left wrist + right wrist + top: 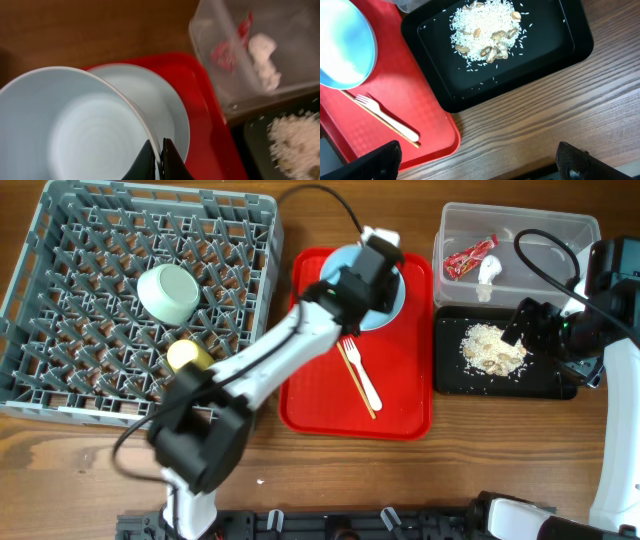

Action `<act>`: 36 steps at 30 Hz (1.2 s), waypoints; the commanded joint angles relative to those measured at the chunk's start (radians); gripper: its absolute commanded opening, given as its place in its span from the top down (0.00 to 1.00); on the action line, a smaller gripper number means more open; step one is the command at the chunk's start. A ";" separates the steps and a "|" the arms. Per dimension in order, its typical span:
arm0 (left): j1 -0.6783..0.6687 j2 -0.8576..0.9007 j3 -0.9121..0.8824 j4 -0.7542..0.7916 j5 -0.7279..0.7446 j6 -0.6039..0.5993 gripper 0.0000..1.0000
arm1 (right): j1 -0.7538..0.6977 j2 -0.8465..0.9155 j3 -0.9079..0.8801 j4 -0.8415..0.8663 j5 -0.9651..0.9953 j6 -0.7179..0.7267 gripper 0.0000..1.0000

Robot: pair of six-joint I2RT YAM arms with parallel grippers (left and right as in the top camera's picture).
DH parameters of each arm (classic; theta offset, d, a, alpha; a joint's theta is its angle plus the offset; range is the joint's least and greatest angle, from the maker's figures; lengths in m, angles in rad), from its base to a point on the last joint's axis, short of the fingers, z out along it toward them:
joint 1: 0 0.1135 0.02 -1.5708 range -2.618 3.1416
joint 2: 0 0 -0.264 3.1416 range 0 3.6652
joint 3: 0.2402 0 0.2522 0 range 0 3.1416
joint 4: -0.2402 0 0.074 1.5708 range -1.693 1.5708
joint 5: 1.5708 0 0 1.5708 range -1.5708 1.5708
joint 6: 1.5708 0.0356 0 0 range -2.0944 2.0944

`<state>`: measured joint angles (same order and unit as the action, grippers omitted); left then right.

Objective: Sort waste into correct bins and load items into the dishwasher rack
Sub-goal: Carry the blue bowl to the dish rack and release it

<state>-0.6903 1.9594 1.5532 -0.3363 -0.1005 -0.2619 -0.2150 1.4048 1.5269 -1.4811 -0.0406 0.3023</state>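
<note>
My left gripper is shut on the rim of the pale blue bowl, over the white plate on the red tray. The white fork and wooden chopstick lie on that tray. The pale green bowl and yellow cup sit in the grey dishwasher rack. The red wrapper and white scrap lie in the clear tub. Beige crumbs lie in the black tray. My right gripper is open and empty above the black tray's right side.
The flat red serving tray lies between the rack and the two bins. Cables run across the back of the table and over the clear tub. Bare wooden table shows in front of the black tray.
</note>
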 commanded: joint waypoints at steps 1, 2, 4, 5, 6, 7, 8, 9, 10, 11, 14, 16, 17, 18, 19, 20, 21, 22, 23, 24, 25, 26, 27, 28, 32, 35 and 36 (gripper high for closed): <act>0.116 -0.135 0.005 -0.002 0.201 -0.005 0.96 | -0.003 -0.014 0.019 -0.001 0.015 0.011 0.00; 0.154 -0.157 0.005 -0.002 0.276 -0.005 0.96 | -0.003 -0.014 0.019 -0.001 0.015 0.011 0.00; 0.253 -0.182 0.005 -0.002 0.466 -0.009 0.96 | -0.003 -0.014 0.019 -0.001 0.015 0.011 0.00; 0.310 -0.184 0.005 -0.002 0.581 -0.014 0.96 | -0.003 -0.014 0.019 -0.001 0.015 0.011 0.00; 0.360 -0.182 0.005 -0.006 0.674 -0.037 0.96 | -0.003 -0.014 0.019 -0.001 0.015 0.011 0.00; 0.418 -0.178 0.005 -0.015 0.761 -0.063 0.96 | -0.003 -0.014 0.019 -0.001 0.015 0.011 0.00; 0.485 -0.170 0.005 -0.026 0.853 -0.068 0.96 | -0.003 -0.014 0.019 -0.001 0.015 0.011 0.00; 0.526 -0.161 0.005 -0.029 0.914 -0.072 0.96 | -0.003 -0.014 0.019 -0.001 0.015 0.011 0.00; 0.568 -0.146 0.005 -0.029 0.981 -0.089 0.96 | -0.003 -0.014 0.019 -0.002 0.015 0.011 0.00; 0.602 -0.134 0.005 -0.029 1.030 -0.095 0.96 | -0.003 -0.014 0.019 -0.002 0.015 0.011 0.00; 0.703 -0.076 0.005 -0.028 1.156 -0.095 0.96 | -0.003 -0.014 0.019 -0.002 0.015 0.011 0.00; 0.750 -0.037 0.005 -0.028 1.210 -0.095 0.96 | -0.003 -0.014 0.019 -0.002 0.015 0.011 0.00; 0.766 -0.021 0.005 -0.027 1.230 -0.095 0.96 | -0.003 -0.014 0.019 -0.002 0.015 0.011 0.00; 0.790 0.005 0.005 -0.027 1.256 -0.095 0.96 | -0.003 -0.014 0.019 -0.002 0.015 0.011 0.00; 0.806 0.024 0.005 -0.027 1.272 -0.095 0.96 | -0.003 -0.014 0.019 -0.002 0.015 0.011 0.00; 0.819 0.042 0.005 -0.026 1.291 -0.095 0.96 | -0.003 -0.014 0.019 -0.002 0.015 0.011 0.00; 0.832 0.061 0.005 -0.023 1.308 -0.095 0.96 | -0.003 -0.014 0.019 -0.002 0.015 0.011 0.00; 0.841 0.074 0.005 -0.014 1.329 -0.095 0.96 | -0.003 -0.014 0.019 -0.002 0.015 0.011 0.00; 0.851 0.088 0.005 0.001 1.361 -0.096 0.96 | -0.003 -0.014 0.019 -0.002 0.015 0.011 0.00; 0.868 0.114 0.005 0.018 1.376 -0.111 0.96 | -0.003 -0.014 0.019 -0.003 0.015 0.011 0.00; 0.876 0.124 0.005 0.023 1.376 -0.114 0.96 | -0.003 -0.014 0.019 -0.004 0.015 0.011 0.00; 0.884 0.134 0.005 0.026 1.376 -0.114 0.96 | -0.003 -0.014 0.019 -0.005 0.015 0.012 0.00; 0.892 0.145 0.005 0.030 1.376 -0.114 0.96 | -0.003 -0.014 0.019 -0.006 0.015 0.011 0.00; 0.899 0.152 0.005 0.031 1.376 -0.114 0.96 | -0.003 -0.014 0.019 -0.008 0.015 0.012 0.00; 0.931 0.184 0.005 0.057 1.375 -0.114 0.96 | -0.003 -0.014 0.019 -0.014 0.015 0.011 0.00; 0.964 0.185 0.005 0.075 1.330 -0.113 0.94 | -0.003 -0.014 0.019 -0.020 0.015 0.012 0.00; 0.970 0.185 0.005 0.075 1.325 -0.113 0.91 | -0.003 -0.014 0.019 -0.021 0.015 0.012 0.00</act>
<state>0.2497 2.1151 1.5589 -0.2638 1.3064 -0.3733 -0.2150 1.4048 1.5269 -1.4967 -0.0402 0.3023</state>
